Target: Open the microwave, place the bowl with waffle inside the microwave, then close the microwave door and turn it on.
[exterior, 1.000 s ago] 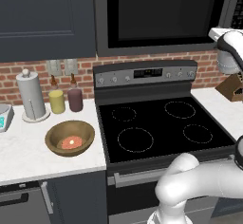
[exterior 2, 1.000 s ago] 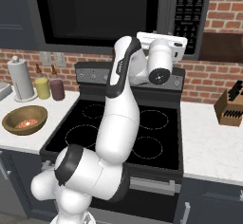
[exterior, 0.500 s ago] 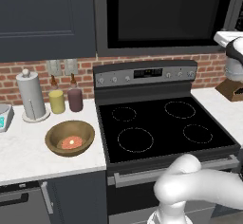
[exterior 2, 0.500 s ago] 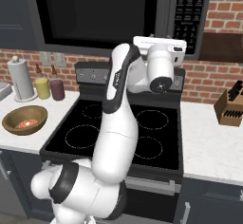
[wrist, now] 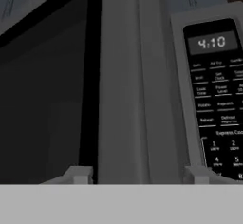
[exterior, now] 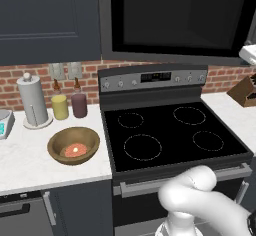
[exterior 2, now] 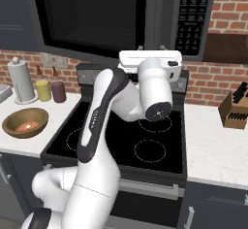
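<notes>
Your gripper (wrist: 137,174) is open, with its two finger tips (wrist: 78,174) spread wide and the right edge of the microwave door between them. One tip sits in front of the dark glass of the microwave door (wrist: 47,90). The other sits at the bottom of the button panel (wrist: 216,99), which has a small lit clock at its top. The grey strip at the door's right side stands between the two tips. You cannot tell if the tips touch the microwave (exterior 2: 121,17).

In the right base view, your hand is held up high, just under the microwave's bottom edge and near its right end. The white arm rises from the lower left, bends over the black stove (exterior 2: 128,140) and reaches up to the hand. The door looks slightly open, its right side swung out from the front.

The bowl (exterior: 73,145) is on the white counter (exterior: 30,162), left of the stove and close to the stove's left edge. The waffle (exterior: 75,150) lies inside it. There is bare counter in front of the bowl and to its left.

Behind the bowl, by the brick wall, stand a paper towel roll (exterior: 32,101), a yellow jar (exterior: 60,107) and a dark purple jar (exterior: 79,105). A knife block (exterior 2: 233,110) sits on the counter right of the stove, near the wall. A dark cabinet (exterior: 45,17) hangs above the left counter.
</notes>
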Tool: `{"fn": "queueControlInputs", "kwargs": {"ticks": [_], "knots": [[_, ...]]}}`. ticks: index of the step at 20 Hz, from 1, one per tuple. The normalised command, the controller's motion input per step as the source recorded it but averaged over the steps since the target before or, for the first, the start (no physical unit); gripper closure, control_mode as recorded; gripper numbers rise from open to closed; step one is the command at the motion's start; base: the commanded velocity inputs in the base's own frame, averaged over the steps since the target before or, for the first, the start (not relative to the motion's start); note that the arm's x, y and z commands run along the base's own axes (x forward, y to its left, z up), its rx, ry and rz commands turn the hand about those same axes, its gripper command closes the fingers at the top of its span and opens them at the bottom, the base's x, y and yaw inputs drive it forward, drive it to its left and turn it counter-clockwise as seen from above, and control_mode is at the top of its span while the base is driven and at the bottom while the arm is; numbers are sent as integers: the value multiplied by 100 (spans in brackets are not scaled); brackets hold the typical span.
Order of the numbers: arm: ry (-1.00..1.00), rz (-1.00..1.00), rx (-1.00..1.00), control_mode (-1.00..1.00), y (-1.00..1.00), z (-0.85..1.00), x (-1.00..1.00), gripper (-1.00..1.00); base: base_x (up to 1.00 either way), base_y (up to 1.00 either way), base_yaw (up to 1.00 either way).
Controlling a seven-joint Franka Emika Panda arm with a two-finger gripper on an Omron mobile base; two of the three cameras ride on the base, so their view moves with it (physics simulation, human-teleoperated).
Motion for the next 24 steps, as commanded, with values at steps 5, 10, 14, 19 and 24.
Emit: {"fn": "queueControlInputs", "kwargs": {"ticks": [5, 10, 14, 19, 24], "knots": [[0, 17, -9, -100, 95, 0, -100, 100, 0, 0, 0], [0, 18, -10, -100, 95, 0, -100, 100, 0, 0, 0], [0, 15, -13, -100, 100, 0, -100, -100, 0, 0, 0], [0, 10, -12, -100, 63, -15, -75, -100, 0, 0, 0], [0, 16, 7, -100, -73, 0, -26, -100, 0, 0, 0]]}}
